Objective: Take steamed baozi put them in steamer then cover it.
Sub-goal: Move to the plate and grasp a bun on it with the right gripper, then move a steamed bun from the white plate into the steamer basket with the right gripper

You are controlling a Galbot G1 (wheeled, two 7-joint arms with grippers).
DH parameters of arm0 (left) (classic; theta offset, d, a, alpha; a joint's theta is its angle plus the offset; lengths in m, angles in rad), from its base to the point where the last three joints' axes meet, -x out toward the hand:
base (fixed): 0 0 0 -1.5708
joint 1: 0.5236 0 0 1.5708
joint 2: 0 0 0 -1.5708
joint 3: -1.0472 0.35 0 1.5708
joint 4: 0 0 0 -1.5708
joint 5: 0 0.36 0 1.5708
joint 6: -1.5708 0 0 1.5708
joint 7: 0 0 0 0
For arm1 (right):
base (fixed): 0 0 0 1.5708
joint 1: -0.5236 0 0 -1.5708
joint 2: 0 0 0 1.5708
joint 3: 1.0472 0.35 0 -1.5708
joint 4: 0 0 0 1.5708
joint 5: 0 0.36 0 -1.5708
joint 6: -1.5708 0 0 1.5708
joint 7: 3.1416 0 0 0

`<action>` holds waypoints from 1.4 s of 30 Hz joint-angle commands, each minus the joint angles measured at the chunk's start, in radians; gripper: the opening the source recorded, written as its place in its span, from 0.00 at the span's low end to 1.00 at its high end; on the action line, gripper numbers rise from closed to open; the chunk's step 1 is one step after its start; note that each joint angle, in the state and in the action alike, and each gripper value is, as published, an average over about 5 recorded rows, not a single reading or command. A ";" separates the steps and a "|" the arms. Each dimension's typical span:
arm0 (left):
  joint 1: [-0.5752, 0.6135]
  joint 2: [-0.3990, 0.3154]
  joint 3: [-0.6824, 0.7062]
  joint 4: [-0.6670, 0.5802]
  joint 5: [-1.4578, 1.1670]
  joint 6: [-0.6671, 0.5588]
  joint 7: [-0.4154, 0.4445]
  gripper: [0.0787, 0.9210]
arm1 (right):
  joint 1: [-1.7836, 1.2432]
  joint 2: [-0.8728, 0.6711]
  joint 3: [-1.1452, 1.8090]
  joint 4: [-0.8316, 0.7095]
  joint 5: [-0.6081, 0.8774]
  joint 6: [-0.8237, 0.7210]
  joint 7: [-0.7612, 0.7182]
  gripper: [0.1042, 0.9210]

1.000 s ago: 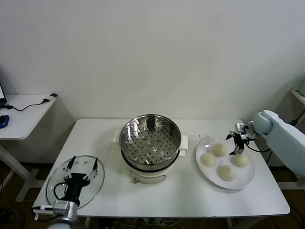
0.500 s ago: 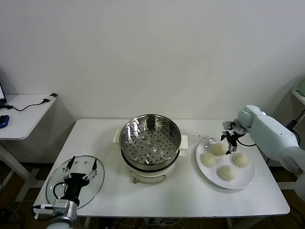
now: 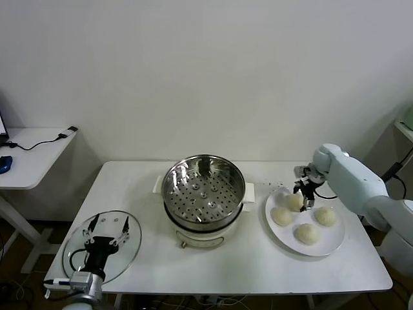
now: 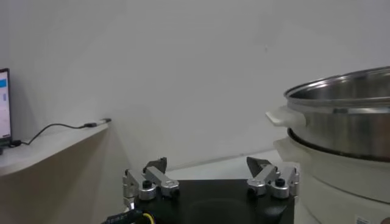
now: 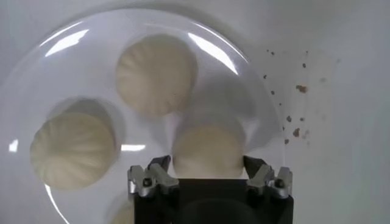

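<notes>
The right gripper (image 3: 304, 197) hangs over the far edge of the white plate (image 3: 330, 244), its fingers spread wide and empty, straddling the far bun (image 5: 207, 149) without touching it as far as I can tell. In the wrist view that bun sits right between the two fingertips (image 5: 159, 165), so the arm looks lined up for a first pick.

All four steamed baozi (image 3: 296, 202) lie on the plate at the right end of the tabletop (image 3: 258, 265); none is in the pot yet. The steamer (image 3: 204, 188) stands open in the middle of the tabletop, its perforated tray bare, just left of the plate.

Over at the near left corner, the left gripper (image 3: 103, 239) waits above the cover (image 3: 126, 258), fingers apart and holding nothing; the glass lid lies flat at the tabletop's edge, well apart from the steamer.

My read is that the task is at its very start, with the first bun about to be grasped. Next the right gripper needs to close gently on the soft dough so it isn't squashed, then lift and carry it left over the steamer's rim.
</notes>
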 commanded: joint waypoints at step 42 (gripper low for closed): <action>0.065 0.013 0.013 -0.059 0.005 0.018 0.010 0.88 | 0.498 0.406 -0.349 0.424 -0.086 0.614 -0.051 0.73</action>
